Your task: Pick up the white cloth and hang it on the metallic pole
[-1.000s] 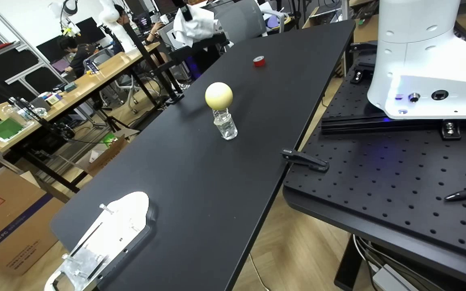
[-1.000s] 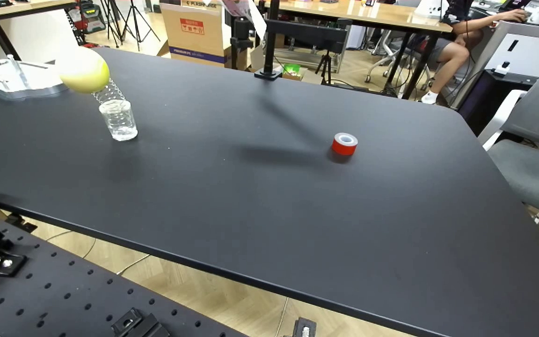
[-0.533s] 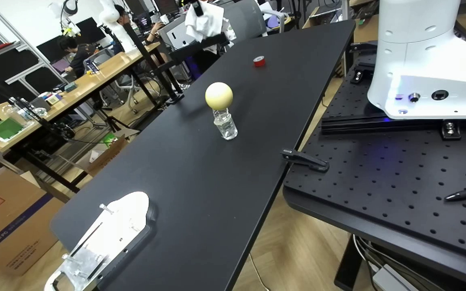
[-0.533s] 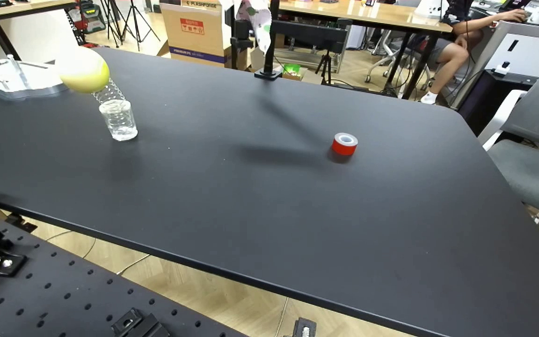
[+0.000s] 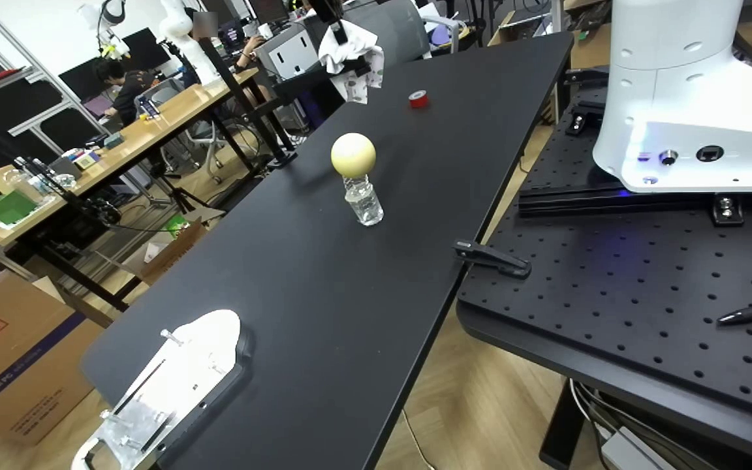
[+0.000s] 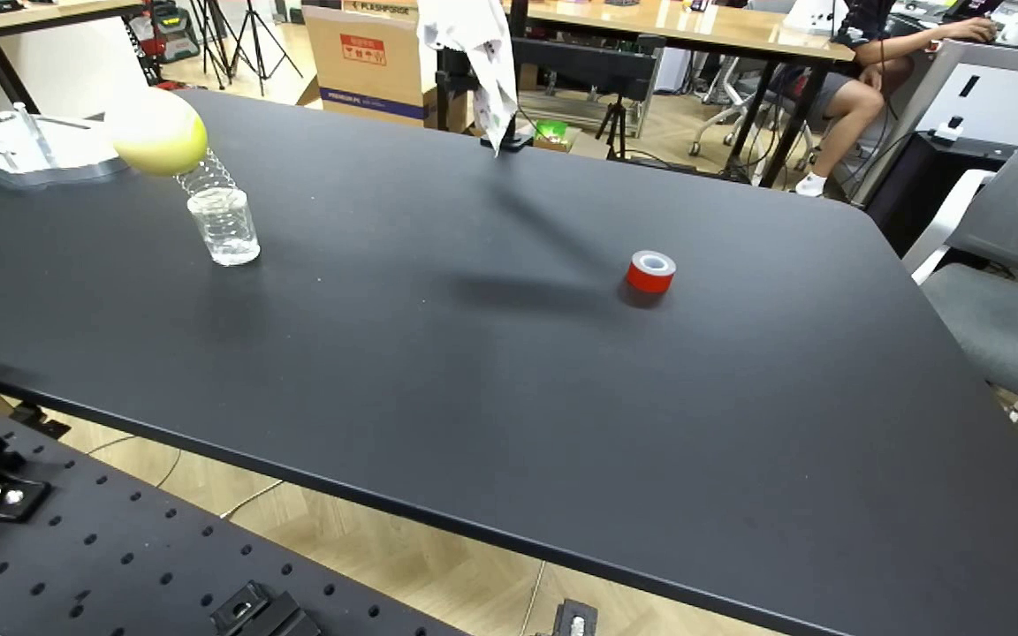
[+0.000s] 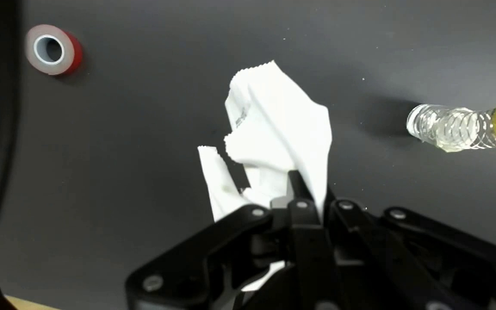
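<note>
The white cloth [image 5: 371, 62] hangs from my gripper [image 5: 339, 31], which is shut on it, in an exterior view. The cloth [image 6: 472, 35] also hangs in the other exterior view's upper middle, where the gripper is out of frame. In the wrist view, the gripper [image 7: 312, 189] pinches a fold of the cloth [image 7: 282, 116]; loose folds spread beyond the fingertips. A black post [image 5: 235, 78] stands at the table's far edge. The post overlaps the cloth in view; I cannot tell whether they touch.
On the black table [image 6: 562, 397] stand a red tape roll [image 6: 650, 272], a clear cup [image 6: 226, 231] with a spring and yellow ball [image 6: 155, 132], and a white-topped device [image 5: 187, 365]. A grey chair [image 5: 389, 32] stands beyond the table's edge.
The gripper and cloth have moved right and down in an exterior view. The cloth hangs lower in both exterior views. The table objects have not moved.
</note>
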You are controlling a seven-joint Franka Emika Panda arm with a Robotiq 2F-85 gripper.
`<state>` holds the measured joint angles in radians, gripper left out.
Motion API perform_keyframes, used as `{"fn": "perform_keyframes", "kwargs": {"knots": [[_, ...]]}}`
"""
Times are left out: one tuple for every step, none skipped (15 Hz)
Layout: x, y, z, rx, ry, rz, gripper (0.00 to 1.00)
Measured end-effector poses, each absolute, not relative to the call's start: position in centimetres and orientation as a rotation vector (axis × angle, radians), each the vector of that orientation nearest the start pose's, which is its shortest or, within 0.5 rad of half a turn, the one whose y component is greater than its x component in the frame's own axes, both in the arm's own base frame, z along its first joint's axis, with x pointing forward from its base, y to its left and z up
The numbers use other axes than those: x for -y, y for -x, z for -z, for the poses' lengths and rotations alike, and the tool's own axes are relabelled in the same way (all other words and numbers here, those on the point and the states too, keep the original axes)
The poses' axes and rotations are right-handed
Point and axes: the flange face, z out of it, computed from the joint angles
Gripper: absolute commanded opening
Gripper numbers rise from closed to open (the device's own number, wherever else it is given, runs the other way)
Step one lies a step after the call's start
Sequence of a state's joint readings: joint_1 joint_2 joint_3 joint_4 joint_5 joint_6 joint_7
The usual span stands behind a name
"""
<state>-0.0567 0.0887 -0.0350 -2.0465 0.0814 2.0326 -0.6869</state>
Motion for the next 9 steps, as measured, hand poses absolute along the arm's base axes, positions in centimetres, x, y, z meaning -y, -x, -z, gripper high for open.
{"fn": "perform_keyframes", "kwargs": {"knots": [[4.5,-55.3,-38.5,0.838,2.913,-0.121,0.01],[4.4,-55.3,-38.2,0.846,2.907,-0.132,0.01],[4.2,-55.2,-38.0,0.858,2.900,-0.141,0.01],[4.0,-55.2,-37.9,0.873,2.893,-0.147,0.01],[3.8,-55.1,-37.8,0.887,2.886,-0.154,0.01],[3.5,-55.0,-37.6,0.904,2.878,-0.160,0.01],[3.2,-54.9,-37.5,0.922,2.869,-0.167,0.01],[2.9,-54.9,-37.4,0.943,2.859,-0.175,0.01],[2.6,-54.8,-37.3,0.964,2.848,-0.182,0.01]]}}
